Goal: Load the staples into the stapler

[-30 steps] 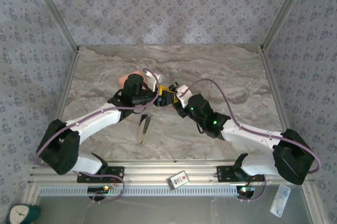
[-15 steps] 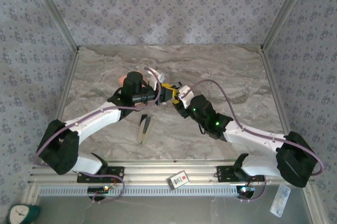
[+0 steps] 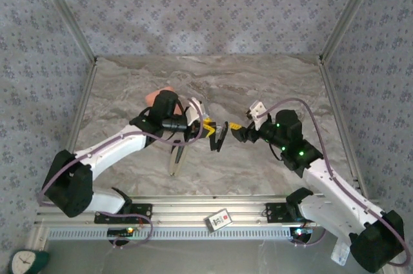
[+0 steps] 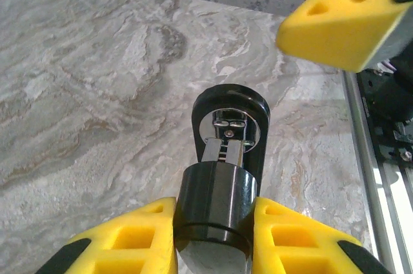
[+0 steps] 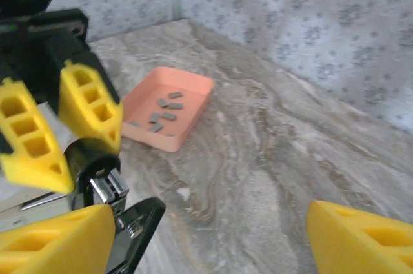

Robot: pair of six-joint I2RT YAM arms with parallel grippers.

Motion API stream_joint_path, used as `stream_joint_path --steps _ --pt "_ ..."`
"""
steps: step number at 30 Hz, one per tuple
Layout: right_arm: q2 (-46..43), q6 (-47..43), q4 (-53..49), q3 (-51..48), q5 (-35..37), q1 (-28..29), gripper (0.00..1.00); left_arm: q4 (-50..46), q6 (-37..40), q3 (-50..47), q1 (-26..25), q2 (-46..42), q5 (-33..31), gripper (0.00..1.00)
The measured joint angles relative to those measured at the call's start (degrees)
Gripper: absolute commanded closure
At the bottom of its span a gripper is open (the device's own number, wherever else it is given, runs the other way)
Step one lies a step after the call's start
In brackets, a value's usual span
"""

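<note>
My left gripper is shut on the rear of a black stapler, whose metal channel and round black base point away from the wrist. From above, the left gripper holds the stapler above the table's middle. My right gripper stands open just right of the stapler's tip, with nothing between its fingers. In the right wrist view the right gripper faces the stapler and the left gripper. Several short grey staples lie in a salmon tray.
The salmon tray sits behind the left arm, partly hidden by it. A long narrow dark-and-pale object lies on the marble table in front of the left gripper. Metal frame posts and patterned walls enclose the table.
The left gripper has shut on the stapler and carried it slightly forward. The right gripper has opened, let the stapler go and drawn back to the right.
</note>
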Motion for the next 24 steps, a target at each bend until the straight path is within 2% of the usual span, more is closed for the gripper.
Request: stream_joint_path --steps 5,8,21,24 --pt "3.1 -4.8 -2.6 0.0 -12.9 -0.5 0.23 0.0 3.5 -0.5 -0.3 -3.1 0.5 1.00" --pt "5.6 -6.9 -3.0 0.0 -17.0 -0.4 0.23 0.0 4.6 -0.6 -0.6 -3.6 0.5 1.00" --pt "11.5 -10.0 -1.7 1.3 -24.6 0.0 0.36 0.1 6.1 -1.5 -1.5 -3.7 1.2 1.00" --pt "12.1 -10.3 -1.7 1.8 -25.5 0.0 0.43 0.5 6.1 -1.9 -1.5 -3.7 1.8 1.00"
